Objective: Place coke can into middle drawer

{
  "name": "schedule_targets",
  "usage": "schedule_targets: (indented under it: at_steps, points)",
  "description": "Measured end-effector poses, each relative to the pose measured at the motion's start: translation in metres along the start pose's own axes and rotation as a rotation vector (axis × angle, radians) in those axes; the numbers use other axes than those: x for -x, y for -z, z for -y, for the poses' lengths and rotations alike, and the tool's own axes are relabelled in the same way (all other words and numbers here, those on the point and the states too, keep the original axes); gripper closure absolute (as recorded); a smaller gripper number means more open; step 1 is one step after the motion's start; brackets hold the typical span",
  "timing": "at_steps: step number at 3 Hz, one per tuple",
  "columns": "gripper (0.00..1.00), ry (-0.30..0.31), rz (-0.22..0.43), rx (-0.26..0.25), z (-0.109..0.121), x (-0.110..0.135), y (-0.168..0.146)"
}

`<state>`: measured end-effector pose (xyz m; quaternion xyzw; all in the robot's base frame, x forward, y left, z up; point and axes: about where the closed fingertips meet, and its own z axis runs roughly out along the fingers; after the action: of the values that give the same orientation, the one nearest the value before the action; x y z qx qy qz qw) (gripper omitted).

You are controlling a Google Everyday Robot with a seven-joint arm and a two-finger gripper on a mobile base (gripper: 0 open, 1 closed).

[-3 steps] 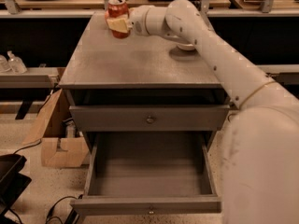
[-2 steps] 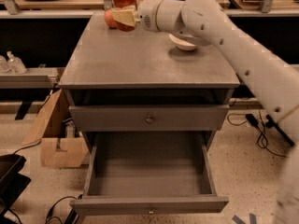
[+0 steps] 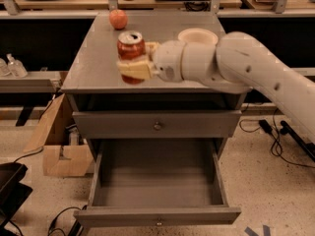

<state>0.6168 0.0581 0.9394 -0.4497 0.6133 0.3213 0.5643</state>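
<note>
My pincer (image 3: 134, 67) is clamped on the coke can (image 3: 131, 45), its cream fingers (image 3: 138, 71) wrapped round the lower half of the can from the right. The can stands upright in that grip over the front left part of the worktop (image 3: 93, 68). I cannot tell whether its base touches the surface.

The can is red with a silver top, and the top looks opened. Pale lettering shows faintly on its side above my fingers.

Directly below the worktop's front edge, the upper drawer (image 3: 197, 124) is closed. Beneath it the middle drawer (image 3: 157, 215) is pulled well out, and only its grey floor and walls show inside. A pale bowl (image 3: 197, 36) sits on the worktop behind my wrist; its inside shows from this angle. An apple (image 3: 118, 18) rests near the back left corner, well apart from the can.
</note>
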Motion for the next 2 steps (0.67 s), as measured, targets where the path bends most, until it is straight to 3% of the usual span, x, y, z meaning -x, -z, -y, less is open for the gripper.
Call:
schedule_targets:
  at_steps: [1, 2]
  points:
    - [1.00, -0.016, -0.078, 0.066, -0.063, -0.033, 0.043]
    - [1.00, -0.032, -0.095, 0.048, -0.063, -0.046, 0.056]
